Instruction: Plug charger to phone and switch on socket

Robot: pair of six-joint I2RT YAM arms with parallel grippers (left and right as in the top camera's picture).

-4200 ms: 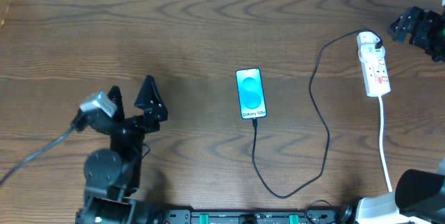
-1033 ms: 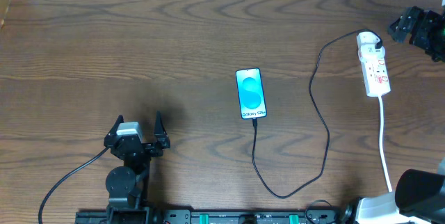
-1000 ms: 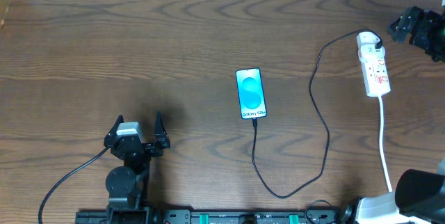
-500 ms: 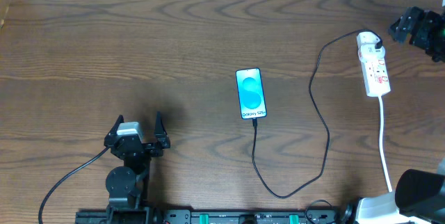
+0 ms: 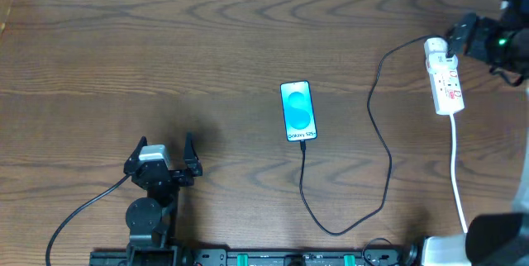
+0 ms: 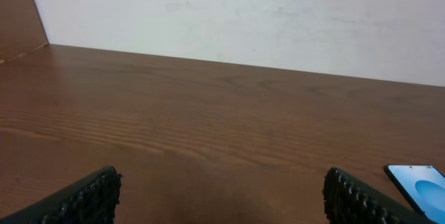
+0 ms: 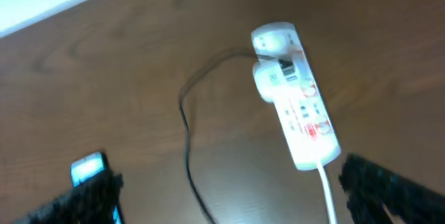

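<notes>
The phone (image 5: 297, 111) is seen lying flat at the centre of the overhead frame. The charger (image 5: 302, 175) is led from its lower edge, where the plug tip appears to be seated though this is too small to confirm, looping toward the bottom and up to its white adapter, plugged into the top end of the socket (image 5: 446, 84) at the upper right. The right gripper (image 5: 459, 36) is positioned near that top end with fingers spread wide, and the left gripper (image 5: 163, 149) is parked at the lower left, likewise spread.
</notes>
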